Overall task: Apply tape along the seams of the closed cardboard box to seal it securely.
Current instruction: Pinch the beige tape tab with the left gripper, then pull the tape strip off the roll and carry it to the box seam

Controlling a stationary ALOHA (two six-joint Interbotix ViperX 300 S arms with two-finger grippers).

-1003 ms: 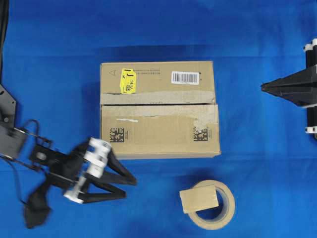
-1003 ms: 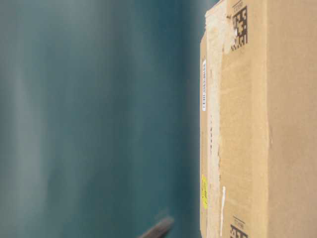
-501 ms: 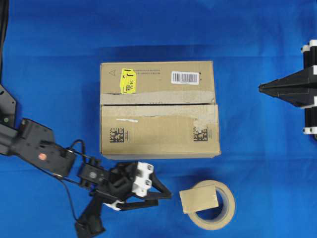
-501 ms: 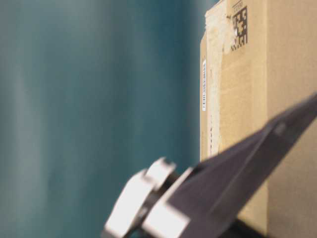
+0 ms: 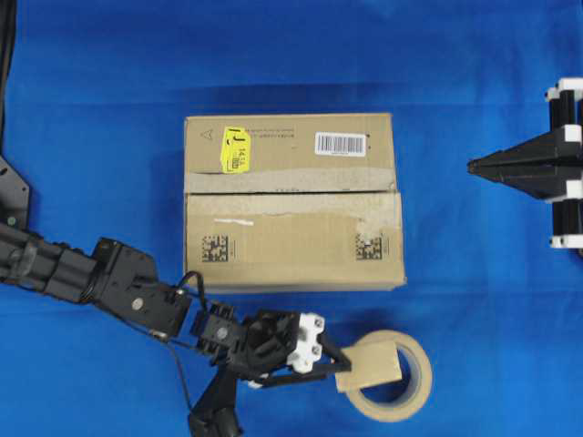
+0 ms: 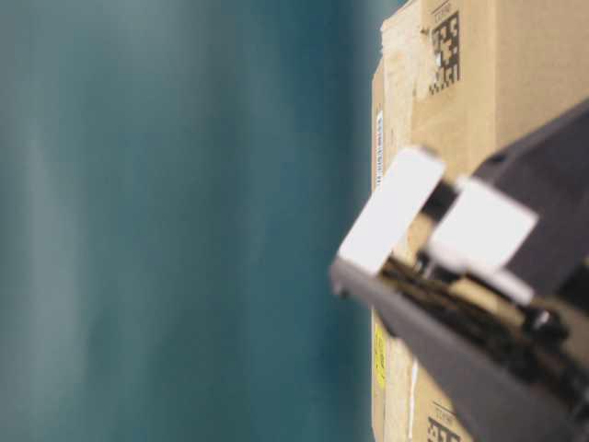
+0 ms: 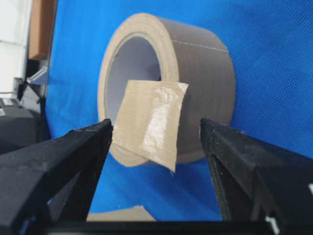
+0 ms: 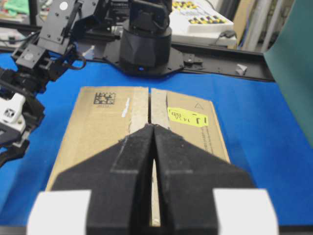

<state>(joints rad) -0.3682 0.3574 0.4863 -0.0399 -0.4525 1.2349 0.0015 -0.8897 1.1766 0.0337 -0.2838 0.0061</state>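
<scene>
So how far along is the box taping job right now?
Nothing is sealed yet: the seams on the cardboard box show only old torn strips. The left claw is open around the tape, not gripping. The right claw is shut, idle. Grabbing and applying remain.

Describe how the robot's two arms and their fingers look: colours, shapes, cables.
Both arms are matt black. The left arm is built of blocky links, with a thin black cable looping beside it and a white block behind its long, tapering black fingers. The right gripper ends in a black wedge with white blocks behind it.
</scene>
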